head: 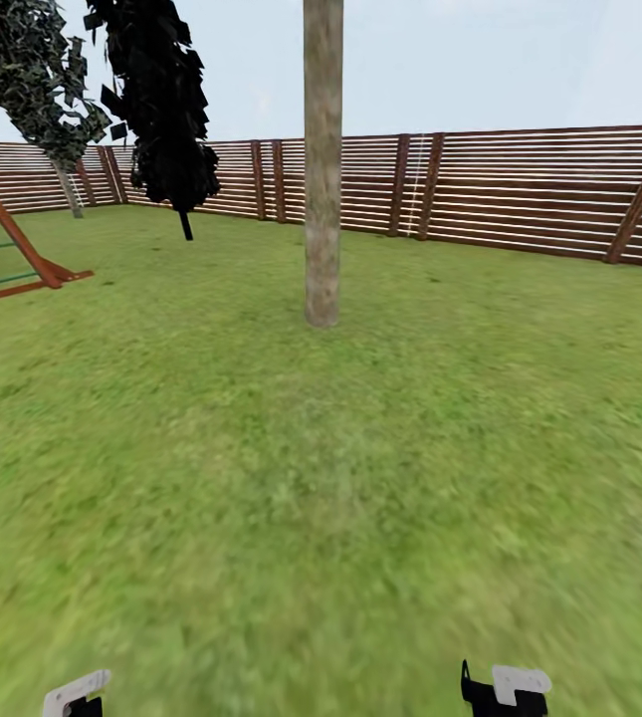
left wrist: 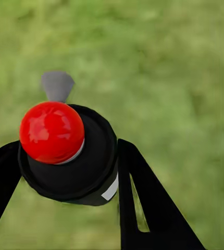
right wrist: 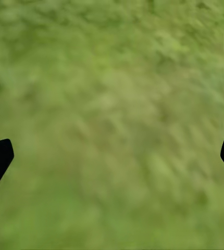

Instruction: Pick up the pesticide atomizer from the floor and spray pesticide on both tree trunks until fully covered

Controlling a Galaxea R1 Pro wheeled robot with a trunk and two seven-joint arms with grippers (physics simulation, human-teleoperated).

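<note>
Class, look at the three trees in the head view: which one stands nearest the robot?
The bare pale trunk in mid-lawn; the black tree and grey-green tree stand back by the fence.

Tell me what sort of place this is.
Likely a fenced back garden: a green lawn, a brown slatted wooden fence around it, and a pale bare tree trunk standing in the grass.

Black cone-shaped tree (head: 161, 110) at upper left, thin dark stem into grass. Reddish-brown wooden frame w/ green rungs (head: 7, 244) at left edge, mid-height, partly cut off by the frame edge. Pale sky (head: 510, 60) across top right.
</note>
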